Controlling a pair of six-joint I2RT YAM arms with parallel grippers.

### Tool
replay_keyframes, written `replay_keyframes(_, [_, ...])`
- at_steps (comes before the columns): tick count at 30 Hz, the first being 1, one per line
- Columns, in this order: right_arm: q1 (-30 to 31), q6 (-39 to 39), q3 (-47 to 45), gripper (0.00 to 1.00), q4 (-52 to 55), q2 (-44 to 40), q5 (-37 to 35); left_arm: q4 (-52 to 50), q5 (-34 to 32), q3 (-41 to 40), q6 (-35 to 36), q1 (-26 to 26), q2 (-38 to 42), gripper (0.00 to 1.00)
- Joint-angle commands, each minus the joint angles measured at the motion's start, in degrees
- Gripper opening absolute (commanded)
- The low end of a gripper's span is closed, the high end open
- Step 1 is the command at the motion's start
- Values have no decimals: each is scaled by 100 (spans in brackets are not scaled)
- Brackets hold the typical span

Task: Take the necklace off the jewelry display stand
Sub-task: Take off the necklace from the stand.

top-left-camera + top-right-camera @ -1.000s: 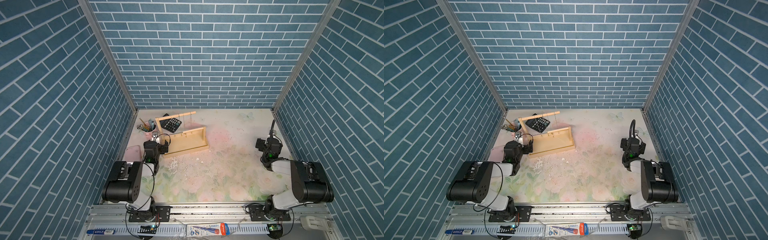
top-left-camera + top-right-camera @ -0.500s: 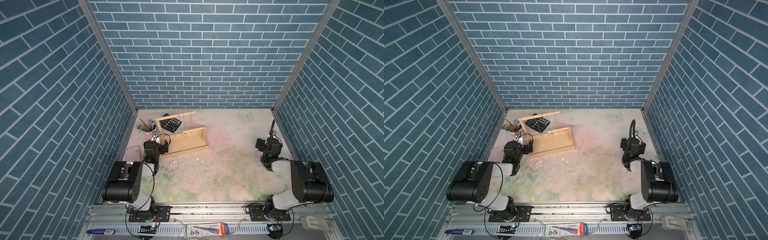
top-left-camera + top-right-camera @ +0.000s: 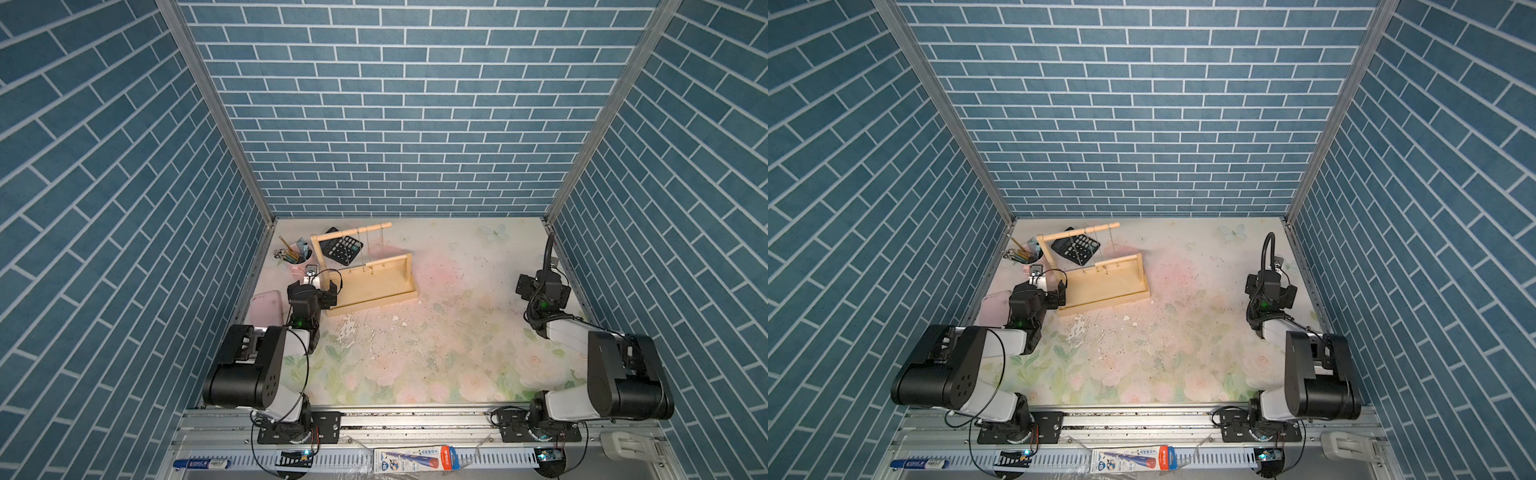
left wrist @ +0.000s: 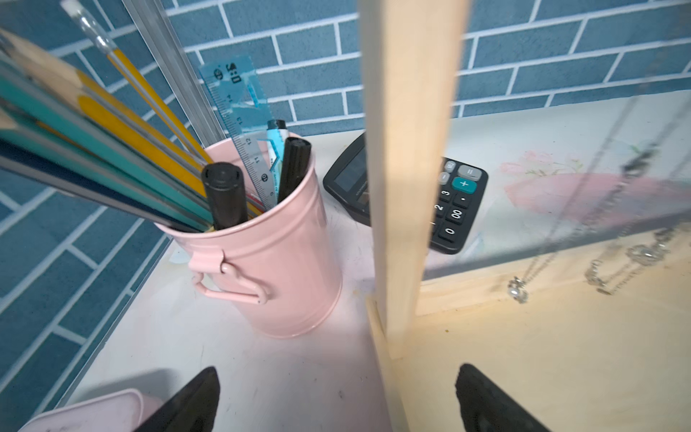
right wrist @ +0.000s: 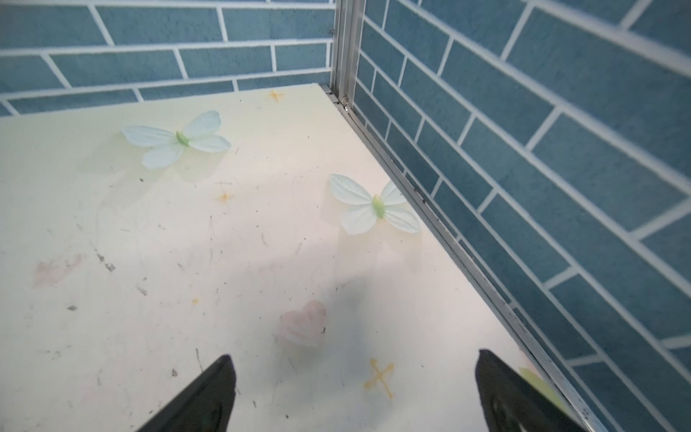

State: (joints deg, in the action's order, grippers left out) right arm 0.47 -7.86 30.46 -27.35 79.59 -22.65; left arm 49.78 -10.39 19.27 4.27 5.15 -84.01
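Nothing of the task looks done yet: the necklace hangs on the stand and neither tool has hold of anything. Starting at the left, the left gripper (image 4: 336,374) sits low by the table, its jaws spread wide with nothing between them. Ahead of it, off to its outer side, stands the pink pencil cup (image 4: 280,262), which is no part of the job. Straight ahead, in line with the gap between its fingers, rises the tall upright (image 4: 407,149) of the jewelry display stand (image 3: 374,291). The end of the stand's tray lies just in front of the fingertips, and I cannot tell whether a finger touches the wood. Further ahead, toward the gripper's inner side, the necklace (image 4: 518,290) hangs from the upper dowel bar (image 3: 353,230) among several fine chains. Its lower end is just above the tray floor, apart from the fingers. Far to the right, the right gripper (image 5: 355,359) hovers over bare table (image 5: 187,243) beside the side wall, jaws equally wide and holding nothing, well apart from the stand. Everything is left to do: reach the chain, pinch it, and draw it off the bar's free end
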Motion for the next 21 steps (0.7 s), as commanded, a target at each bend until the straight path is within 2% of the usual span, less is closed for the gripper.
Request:
replay_keyframes(1, [-7, -712, 242, 99, 873, -512, 69, -775, -971, 131, -265, 65, 840, 99])
replay_keyframes(4, [-12, -1717, 314, 99, 1169, -704, 238, -2271, -1639, 501, -983, 74, 1597, 99])
replay_keyframes(6, [-12, -2275, 346, 99, 1220, -726, 491, -3051, -1982, 673, -1867, 82, 2003, 99])
replay_keyframes(8, [-12, -2195, 436, 99, 1125, -617, 1228, -4237, -2168, 838, -3273, 63, 2460, 99])
replay_keyframes(10, [10, -2288, 641, 99, 1263, -430, 1665, -4727, -1786, 770, -3944, 42, 2858, 99])
replay_keyframes(13, [189, -2374, 837, 96, 1224, -121, 2033, -4710, -1136, 556, -4465, 39, 3192, 99])
replay_keyframes(21, [1303, -1561, 2010, 95, 1994, 624, 1967, -5462, 388, 983, -5193, 12, 3150, 99])
